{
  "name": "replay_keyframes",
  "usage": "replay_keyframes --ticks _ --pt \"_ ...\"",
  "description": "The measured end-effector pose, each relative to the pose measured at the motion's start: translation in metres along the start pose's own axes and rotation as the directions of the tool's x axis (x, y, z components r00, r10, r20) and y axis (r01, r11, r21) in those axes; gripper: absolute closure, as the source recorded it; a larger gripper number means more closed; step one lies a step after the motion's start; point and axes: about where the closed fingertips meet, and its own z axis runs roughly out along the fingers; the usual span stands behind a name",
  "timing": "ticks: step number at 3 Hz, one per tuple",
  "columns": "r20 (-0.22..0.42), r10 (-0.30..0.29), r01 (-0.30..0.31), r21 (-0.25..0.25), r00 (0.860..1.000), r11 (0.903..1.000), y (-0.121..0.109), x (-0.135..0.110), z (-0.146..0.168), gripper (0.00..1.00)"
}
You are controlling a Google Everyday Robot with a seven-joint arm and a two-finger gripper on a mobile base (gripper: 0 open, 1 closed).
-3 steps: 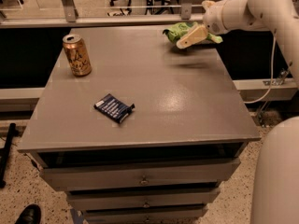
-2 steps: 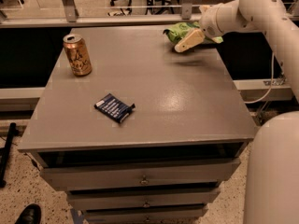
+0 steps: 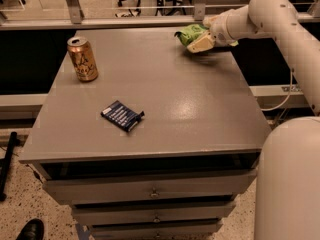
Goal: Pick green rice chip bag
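Shifted slightly leftward over the past second, the robot's white arm (image 3: 270, 9) reaches across the far right corner of the grey counter (image 3: 200, 114), its claw (image 3: 201, 43) pressed against the green rice chip bag (image 3: 191, 33); the claw is still apart, not yet clamped on the bag. The crumpled bag sits at that far corner, partly hidden behind the claw, and no print on it can be read. A gold can (image 3: 83, 59), unmoved, stands upright near the far left edge with dark markings too faint to read. A dark-blue packet (image 3: 122, 115) lies flat near the middle left, its pale lines of print illegible. Below the matte, faintly glossy counter top are drawers (image 3: 150, 189) with small pulls. The robot's pale body (image 3: 290, 184) is cut off at the lower right, and a black shoe (image 3: 31, 230) shows at the lower left on a speckled floor. Beyond a metal rail (image 3: 125, 21), chair bases are dimly visible.
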Motion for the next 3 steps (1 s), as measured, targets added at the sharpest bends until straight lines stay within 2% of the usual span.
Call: replay_keyframes --ticks 2,3 --pt "0.034 -0.018 0.018 0.006 0.999 0.9998 0.002 -0.010 -0.014 0.84" --pt "0.078 -0.044 0.044 0.004 0.996 0.9990 0.009 -0.022 -0.034 1.00"
